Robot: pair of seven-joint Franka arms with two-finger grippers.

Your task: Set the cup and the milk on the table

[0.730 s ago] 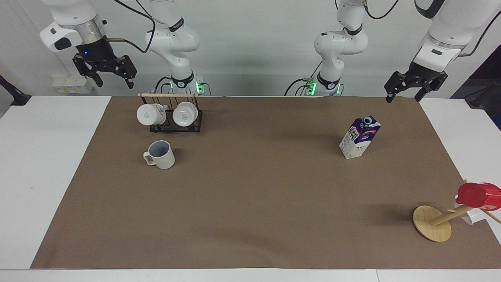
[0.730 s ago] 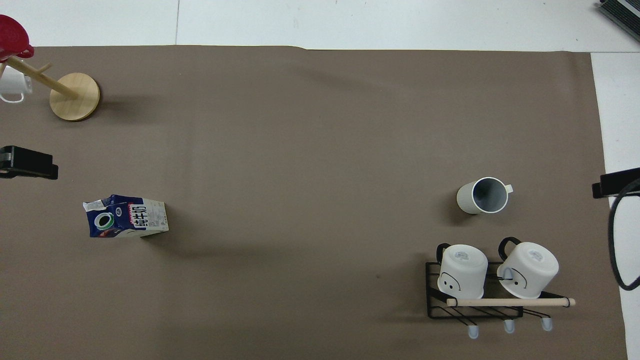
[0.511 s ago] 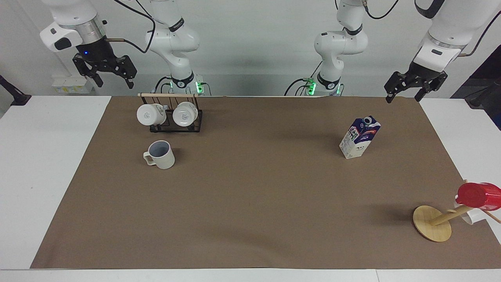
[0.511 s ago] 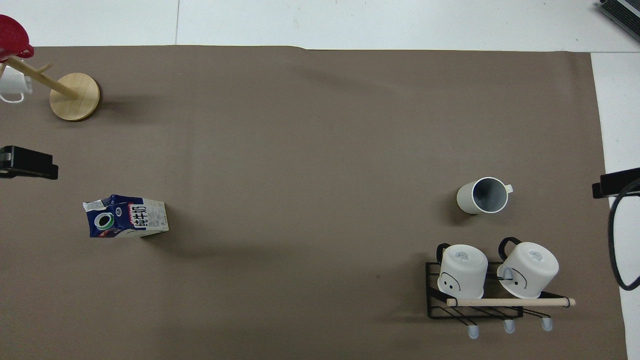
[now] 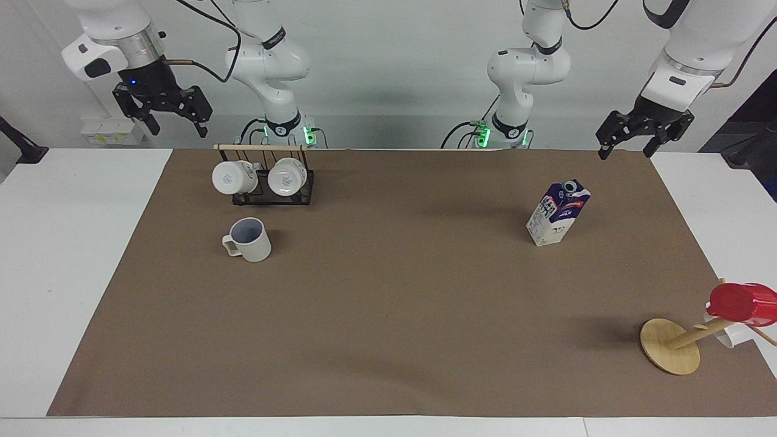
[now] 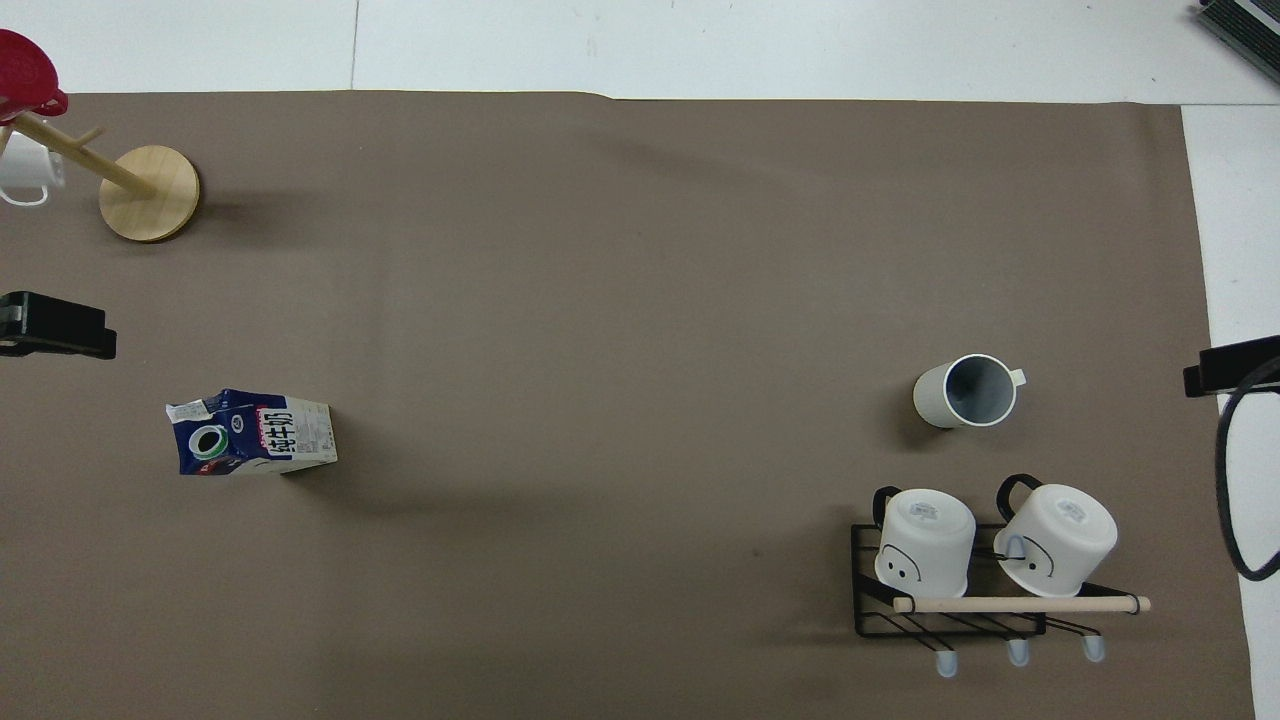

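Task status: both task items stand upright on the table (image 5: pixel 73 243), resting on the brown paper sheet (image 5: pixel 388 315) that covers most of it. Judged from this layout, placement looks complete and no transfer step appears to remain.

Cup (image 5: pixel 249 238): the cream-white mug with a grey-blue interior stands at left of centre in the facing view, handle pointing toward the frame's left edge. It is free of any gripper. It sits just below the black wire cup rack (image 5: pixel 267 185), which holds two white cups on their sides under a wooden bar.

Milk carton (image 5: pixel 558 212): the blue-and-white gable-top carton stands in the upper right of the facing view, cap uppermost. In the overhead view it appears at lower left (image 6: pixel 255 432). Nothing touches it.

Right gripper (image 5: pixel 162 118): raised at the upper left of the facing view, above the table's robot-side edge, fingers spread, holding nothing.

Left gripper (image 5: pixel 637 136): raised at the upper right of the facing view, above the sheet's corner, fingers spread, holding nothing.

Both arms are well apart from the task items and appear parked.

Other items: a wooden mug tree (image 5: pixel 674 346) at the lower right of the facing view carries a red cup (image 5: pixel 740 303).
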